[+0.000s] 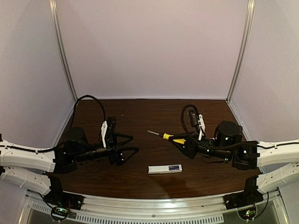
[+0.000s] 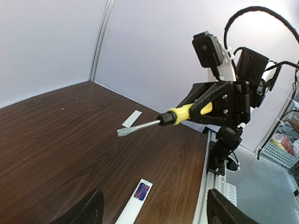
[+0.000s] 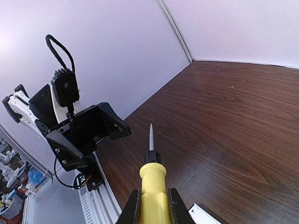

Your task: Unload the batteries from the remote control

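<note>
The remote control (image 1: 161, 169) is a slim white bar lying flat near the table's front middle. Its compartment is open at the right end, showing the purple-blue batteries (image 1: 174, 167). In the left wrist view the remote (image 2: 131, 205) and the batteries (image 2: 142, 191) lie between my open fingers. My left gripper (image 1: 133, 143) is open and empty, hovering up and left of the remote. My right gripper (image 1: 181, 140) is shut on the yellow-handled screwdriver (image 1: 169, 137), whose blade points left, above and behind the remote. The right wrist view shows the handle (image 3: 153, 191) clamped and a corner of the remote (image 3: 203, 215).
A thin flat white cover strip (image 2: 132, 118) lies on the dark wood table (image 1: 140, 116) far beyond the screwdriver tip (image 2: 126, 131), in the left wrist view. White walls enclose the table on three sides. A metal rail (image 1: 154, 205) runs along the front edge.
</note>
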Controlling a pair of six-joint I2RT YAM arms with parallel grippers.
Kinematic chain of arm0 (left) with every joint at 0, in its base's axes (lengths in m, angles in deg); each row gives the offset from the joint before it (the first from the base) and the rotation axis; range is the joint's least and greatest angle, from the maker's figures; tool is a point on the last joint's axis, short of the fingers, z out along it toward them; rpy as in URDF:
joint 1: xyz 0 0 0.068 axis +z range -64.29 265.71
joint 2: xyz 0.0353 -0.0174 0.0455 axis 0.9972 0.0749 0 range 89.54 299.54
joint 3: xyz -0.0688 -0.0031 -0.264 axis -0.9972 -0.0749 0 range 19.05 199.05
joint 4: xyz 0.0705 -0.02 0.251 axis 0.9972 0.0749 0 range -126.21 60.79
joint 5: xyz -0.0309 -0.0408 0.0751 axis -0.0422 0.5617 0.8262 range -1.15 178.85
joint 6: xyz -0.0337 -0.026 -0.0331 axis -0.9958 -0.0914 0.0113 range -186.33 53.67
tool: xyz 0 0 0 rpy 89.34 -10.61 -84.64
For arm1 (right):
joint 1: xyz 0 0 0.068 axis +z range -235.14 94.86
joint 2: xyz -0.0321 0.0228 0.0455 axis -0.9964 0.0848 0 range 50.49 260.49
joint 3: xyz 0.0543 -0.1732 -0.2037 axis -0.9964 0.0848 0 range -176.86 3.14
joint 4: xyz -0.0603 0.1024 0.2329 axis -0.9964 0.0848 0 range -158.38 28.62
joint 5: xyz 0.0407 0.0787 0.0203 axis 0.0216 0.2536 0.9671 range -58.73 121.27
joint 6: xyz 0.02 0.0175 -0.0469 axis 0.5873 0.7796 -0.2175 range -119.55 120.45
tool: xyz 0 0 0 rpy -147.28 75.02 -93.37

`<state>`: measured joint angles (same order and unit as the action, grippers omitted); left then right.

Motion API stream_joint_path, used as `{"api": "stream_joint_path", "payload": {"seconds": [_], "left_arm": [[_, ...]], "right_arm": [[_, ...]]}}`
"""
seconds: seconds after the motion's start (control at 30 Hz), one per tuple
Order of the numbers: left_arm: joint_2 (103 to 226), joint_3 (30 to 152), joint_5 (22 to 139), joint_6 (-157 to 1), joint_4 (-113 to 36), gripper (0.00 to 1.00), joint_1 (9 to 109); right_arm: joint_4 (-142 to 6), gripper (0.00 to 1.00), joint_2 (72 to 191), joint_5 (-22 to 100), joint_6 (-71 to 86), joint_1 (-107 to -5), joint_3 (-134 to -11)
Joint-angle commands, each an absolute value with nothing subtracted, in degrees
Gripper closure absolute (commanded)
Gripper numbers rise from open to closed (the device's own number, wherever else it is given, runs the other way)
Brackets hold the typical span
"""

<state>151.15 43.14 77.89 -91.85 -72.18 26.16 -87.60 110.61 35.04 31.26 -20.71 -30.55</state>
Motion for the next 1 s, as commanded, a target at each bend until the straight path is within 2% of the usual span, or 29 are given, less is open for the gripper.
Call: {"api": "stream_joint_path", "payload": {"seconds": [0.0, 0.13, 0.33, 0.47, 0.57, 0.73, 0.97], "left_arm": [[153.29, 41.69, 83.52, -89.90, -74.92, 0.17, 26.55], [154.64, 40.51, 85.72, -91.30, -77.67, 0.03, 26.53], [156.36, 39.78, 94.06, -93.55, -77.55, 0.03, 26.60], [162.60, 41.97, 93.61, -89.89, -77.41, 0.03, 26.73], [168.44, 43.18, 87.92, -87.15, -81.17, 0.03, 26.68], [176.13, 43.66, 70.05, -83.18, -90.23, 0.03, 26.72], [182.08, 43.72, 62.87, -72.86, -90.85, 0.02, 26.71]], "right_arm": [[-83.85, 1.00, 109.12, 32.68, 29.85, -21.47, -29.58], [-80.77, 1.00, 107.42, 31.70, 30.19, -21.45, -29.34], [-71.88, 1.00, 103.61, 25.39, 32.04, -21.43, -29.53], [-68.79, 1.00, 101.30, 23.87, 32.85, -21.43, -29.17], [-66.01, 1.00, 99.70, 23.14, 33.19, -21.44, -28.72], [-64.11, 1.00, 97.55, 23.09, 33.79, -21.47, -27.72], [-64.24, 1.00, 96.20, 23.92, 34.50, -21.42, -26.27]]}}
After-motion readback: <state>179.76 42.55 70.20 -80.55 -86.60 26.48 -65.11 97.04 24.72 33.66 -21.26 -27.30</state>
